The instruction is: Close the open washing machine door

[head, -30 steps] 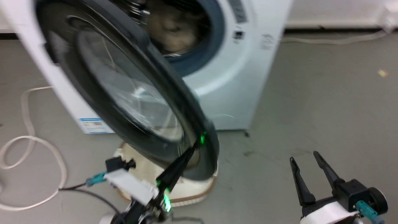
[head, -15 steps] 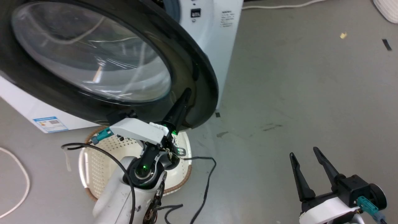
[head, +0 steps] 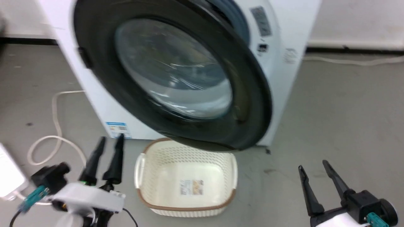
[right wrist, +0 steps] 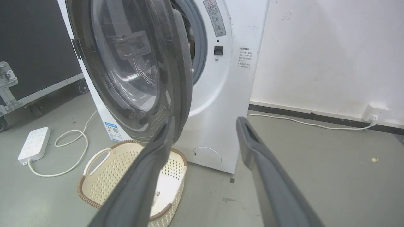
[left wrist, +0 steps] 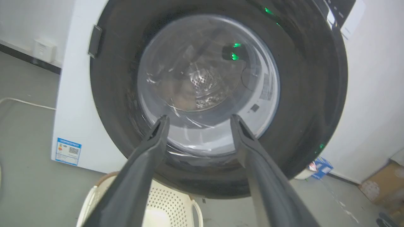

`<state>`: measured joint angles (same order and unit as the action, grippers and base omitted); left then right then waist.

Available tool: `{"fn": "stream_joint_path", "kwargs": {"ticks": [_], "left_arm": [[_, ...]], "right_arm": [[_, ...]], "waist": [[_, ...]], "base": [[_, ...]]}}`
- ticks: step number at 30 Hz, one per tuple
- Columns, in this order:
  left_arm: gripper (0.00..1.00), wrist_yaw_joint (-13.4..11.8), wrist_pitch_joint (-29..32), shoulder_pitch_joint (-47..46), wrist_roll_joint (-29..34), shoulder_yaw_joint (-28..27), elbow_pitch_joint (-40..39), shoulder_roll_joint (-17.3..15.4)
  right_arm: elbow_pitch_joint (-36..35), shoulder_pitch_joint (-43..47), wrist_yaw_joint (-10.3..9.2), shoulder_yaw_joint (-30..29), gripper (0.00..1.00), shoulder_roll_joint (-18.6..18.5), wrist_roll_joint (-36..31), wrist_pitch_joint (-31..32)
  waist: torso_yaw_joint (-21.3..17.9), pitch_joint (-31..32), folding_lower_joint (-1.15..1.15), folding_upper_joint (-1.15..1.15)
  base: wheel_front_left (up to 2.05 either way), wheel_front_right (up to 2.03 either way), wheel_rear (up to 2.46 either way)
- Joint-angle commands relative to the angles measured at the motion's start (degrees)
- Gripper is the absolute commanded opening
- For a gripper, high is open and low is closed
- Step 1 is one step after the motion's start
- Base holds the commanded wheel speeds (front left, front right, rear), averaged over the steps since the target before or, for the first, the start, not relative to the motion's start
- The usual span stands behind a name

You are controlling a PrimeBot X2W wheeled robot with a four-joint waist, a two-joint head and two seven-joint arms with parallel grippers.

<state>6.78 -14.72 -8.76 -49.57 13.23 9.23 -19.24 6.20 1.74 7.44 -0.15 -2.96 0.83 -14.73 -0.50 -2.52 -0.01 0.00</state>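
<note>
The round black-rimmed glass door [head: 176, 78] hangs ajar on the white boxy washer [head: 281, 94], gap at 1 o'clock; left claw [head: 111, 137], right claw [head: 312, 164] wide, empty.

Bare test lab: washing machine [right wrist: 221, 110] beside wheeled flight case [right wrist: 31, 47], power strip [right wrist: 34, 145] on floor [right wrist: 315, 176].

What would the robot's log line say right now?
washing machine door: ajar, not shut | left gripper: open, off door | right gripper: open, empty | basket: on floor under door
</note>
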Motion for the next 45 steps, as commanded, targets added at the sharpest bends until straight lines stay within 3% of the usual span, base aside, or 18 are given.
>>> {"fn": "stream_joint_path", "kwargs": {"ticks": [1,5,10,15,20,21,22,33,45], "left_arm": [[1.0,0.0,-0.2,0.7,0.6,-0.3,-0.7,1.0],[1.0,-1.0,-0.3,6.4,15.4,-6.6,-5.7,4.0],[1.0,-3.3,-0.3,10.6,30.7,-8.1,-9.2,6.0],[1.0,-4.2,-0.3,13.1,39.6,-7.2,-9.9,6.8],[1.0,-4.1,-0.3,13.9,42.6,-6.7,-9.3,7.4],[1.0,-4.1,-0.3,13.9,42.6,-6.8,-9.3,7.7],[1.0,-4.0,-0.3,13.8,42.4,-6.9,-9.2,8.1],[1.0,-2.7,-0.3,10.0,42.6,-7.0,-9.5,11.6],[1.0,-3.1,-0.3,3.9,44.0,-6.5,-9.5,14.8]], "right_arm": [[-0.3,0.8,0.05,0.0,1.0,0.1,0.3,-0.2],[0.1,1.7,0.05,0.8,1.0,0.1,0.6,-0.2],[0.2,1.9,0.05,1.7,1.0,0.1,0.8,-0.2],[0.4,1.8,0.05,2.4,1.0,0.1,0.7,-0.2],[0.3,1.4,0.05,3.5,1.0,0.1,0.3,-0.1],[0.4,1.2,0.05,4.2,0.3,0.0,0.3,0.1],[0.4,0.8,0.05,5.1,0.0,-0.5,0.3,0.2],[-0.4,-14.0,0.05,16.9,0.0,-11.2,8.6,5.7],[7.1,-32.2,0.05,16.1,0.0,-23.1,18.7,10.7]], "waist": [[2.7,2.2,0.01,0.0],[5.0,3.2,0.01,0.0],[6.4,3.7,0.01,0.0],[6.9,3.5,0.01,0.0],[7.3,2.8,0.01,0.0],[7.4,2.5,0.01,0.0],[7.6,2.1,0.01,0.0],[10.1,-6.4,0.01,0.0],[14.2,-15.5,0.01,0.0]], "base": [[0.0,0.0,0.0],[0.0,0.0,0.0],[0.0,0.0,0.0],[0.0,0.0,0.0],[0.0,0.0,0.0],[0.0,0.0,0.0],[0.0,0.0,0.0],[0.0,0.0,0.0],[0.0,0.0,0.0]]}}
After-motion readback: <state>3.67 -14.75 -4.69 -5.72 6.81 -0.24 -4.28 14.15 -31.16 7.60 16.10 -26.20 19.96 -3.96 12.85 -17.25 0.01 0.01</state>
